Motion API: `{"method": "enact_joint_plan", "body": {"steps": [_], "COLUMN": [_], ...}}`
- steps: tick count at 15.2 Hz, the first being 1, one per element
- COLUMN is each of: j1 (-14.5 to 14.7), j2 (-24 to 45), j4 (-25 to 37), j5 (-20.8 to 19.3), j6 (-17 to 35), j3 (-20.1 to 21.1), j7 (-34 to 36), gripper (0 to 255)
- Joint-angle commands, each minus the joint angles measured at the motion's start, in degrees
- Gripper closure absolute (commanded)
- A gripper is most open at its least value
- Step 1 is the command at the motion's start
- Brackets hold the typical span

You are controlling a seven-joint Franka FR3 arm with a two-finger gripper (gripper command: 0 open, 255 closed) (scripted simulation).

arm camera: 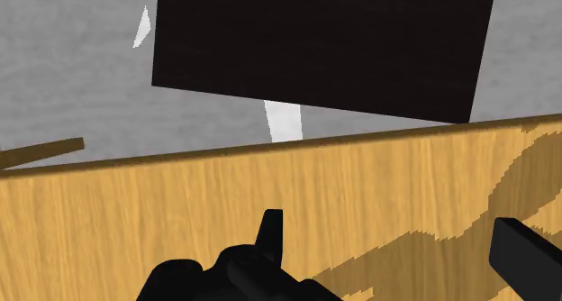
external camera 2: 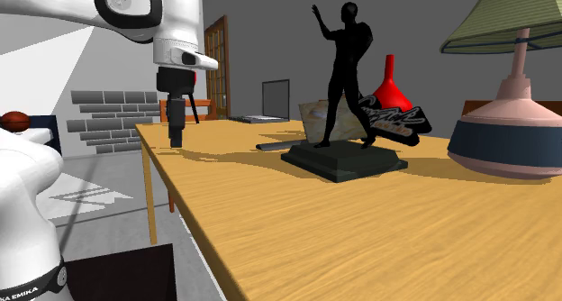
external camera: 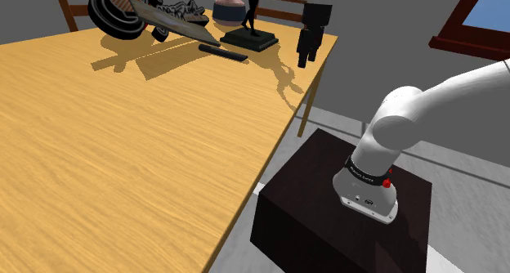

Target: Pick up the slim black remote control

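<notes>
The slim black remote (external camera: 222,51) lies flat on the wooden table (external camera: 123,149), just in front of the black figurine's base (external camera: 249,39). In the second exterior view the remote (external camera 2: 283,145) lies left of the figurine (external camera 2: 342,83). My black gripper (external camera: 306,55) hangs above the table's far corner, to the shoulder view's right of the remote and well apart from it. It points down over the table's edge (external camera 2: 176,132). In the wrist view the gripper (arm camera: 396,247) is open, its fingers apart over bare wood with nothing between them.
A lamp with a pink stem (external camera 2: 513,119) and a red funnel (external camera 2: 392,87) stand beside the figurine. A heap of dark items (external camera: 131,14) sits behind the remote, with wooden chairs (external camera: 78,6) beyond. The dark stand (external camera: 343,206) is beside the table's edge.
</notes>
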Motion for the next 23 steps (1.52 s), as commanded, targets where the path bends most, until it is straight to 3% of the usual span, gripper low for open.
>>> {"method": "enact_joint_plan", "body": {"steps": [1,12,23], "j1": [0.0,1.5,2.6], "j2": [0.0,24.4,48.3], "j4": [0.0,18.5,45.3], "j5": [0.0,1.8,1.8], "j6": [0.0,8.0,7.0], "j3": [0.0,1.9,3.3], "j7": [0.0,1.3,2.9], "gripper": [0,0,0]}}
